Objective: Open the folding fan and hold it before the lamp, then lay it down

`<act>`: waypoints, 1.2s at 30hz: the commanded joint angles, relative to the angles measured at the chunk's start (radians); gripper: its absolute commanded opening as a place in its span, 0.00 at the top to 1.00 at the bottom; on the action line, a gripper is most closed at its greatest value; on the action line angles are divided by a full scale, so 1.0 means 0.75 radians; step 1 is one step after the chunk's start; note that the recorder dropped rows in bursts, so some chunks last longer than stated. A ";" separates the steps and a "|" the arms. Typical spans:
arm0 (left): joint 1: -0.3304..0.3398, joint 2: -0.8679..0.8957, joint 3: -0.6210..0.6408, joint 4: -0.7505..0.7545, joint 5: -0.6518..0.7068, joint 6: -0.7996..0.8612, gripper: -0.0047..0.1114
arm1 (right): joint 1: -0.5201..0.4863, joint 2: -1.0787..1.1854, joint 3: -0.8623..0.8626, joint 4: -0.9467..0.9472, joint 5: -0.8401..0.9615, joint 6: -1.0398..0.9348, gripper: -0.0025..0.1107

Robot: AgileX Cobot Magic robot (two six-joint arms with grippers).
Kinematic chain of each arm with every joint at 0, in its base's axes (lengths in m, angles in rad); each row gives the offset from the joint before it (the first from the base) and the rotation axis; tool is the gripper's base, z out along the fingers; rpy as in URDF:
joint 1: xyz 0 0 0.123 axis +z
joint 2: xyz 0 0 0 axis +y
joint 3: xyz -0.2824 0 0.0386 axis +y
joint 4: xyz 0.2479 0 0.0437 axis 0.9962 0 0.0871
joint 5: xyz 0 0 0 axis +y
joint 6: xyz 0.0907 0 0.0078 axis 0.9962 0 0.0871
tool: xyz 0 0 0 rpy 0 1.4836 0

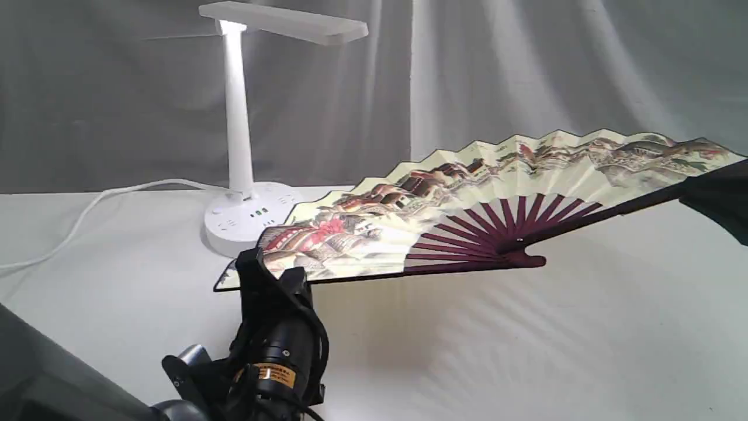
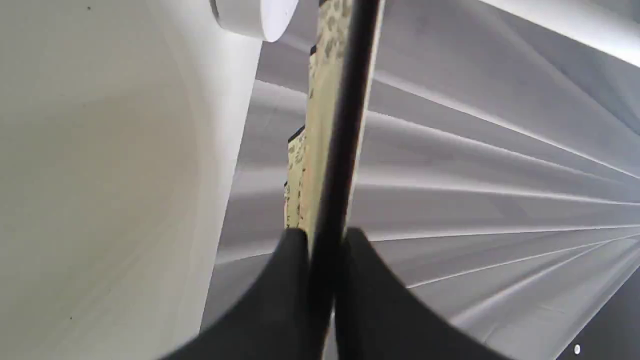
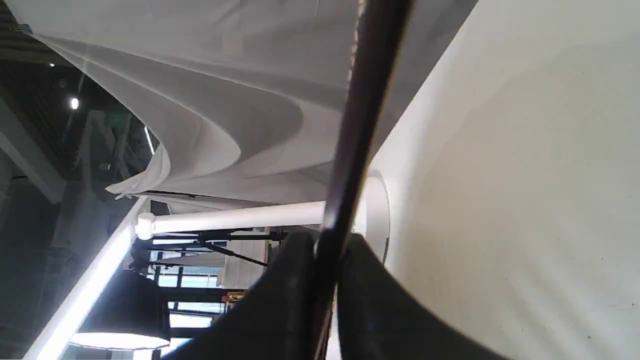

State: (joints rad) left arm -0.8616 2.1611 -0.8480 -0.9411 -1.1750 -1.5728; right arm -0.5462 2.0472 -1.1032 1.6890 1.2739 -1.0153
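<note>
Done: folding fan [image 1: 467, 199] was open, held up near the lamp [image 1: 236, 134];
To do: laying it down;
Grip: left gripper [image 2: 325, 240] and right gripper [image 3: 327, 245] pinched its edges

The left arm [image 1: 274, 351] is black. Its wrist is a round black body with a yellow label [image 1: 273, 375]; the dark print on it is too small to read. Above the label sits a small pale spot [image 1: 286, 352]. Black cables [image 1: 320, 345] loop along the side, and a rounded silver-grey joint [image 1: 193, 355] lies behind. The fingers [image 2: 280, 290] of the left gripper [image 2: 325, 237] are matte black, broad at the root and curving narrower to the tip. The right gripper [image 3: 327, 242] looks the same.
</note>
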 commanded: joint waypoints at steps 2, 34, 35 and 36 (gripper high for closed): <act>0.018 -0.027 0.006 -0.123 -0.061 -0.066 0.96 | -0.032 -0.002 -0.007 0.074 -0.071 -0.028 0.98; 0.012 -0.343 0.094 -0.152 -0.061 0.245 0.96 | -0.028 -0.050 -0.007 0.074 -0.070 0.020 0.98; 0.012 -0.354 0.106 -0.152 -0.061 0.245 0.96 | -0.028 -0.056 -0.007 0.074 -0.070 0.024 0.98; 0.012 -0.368 0.118 -0.152 -0.061 0.245 0.96 | -0.028 -0.060 -0.007 0.074 -0.070 0.030 0.98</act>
State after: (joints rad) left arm -0.8616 1.9213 -0.7748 -0.9582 -1.1375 -1.3512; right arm -0.5478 2.0136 -1.1032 1.7018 1.3039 -0.9640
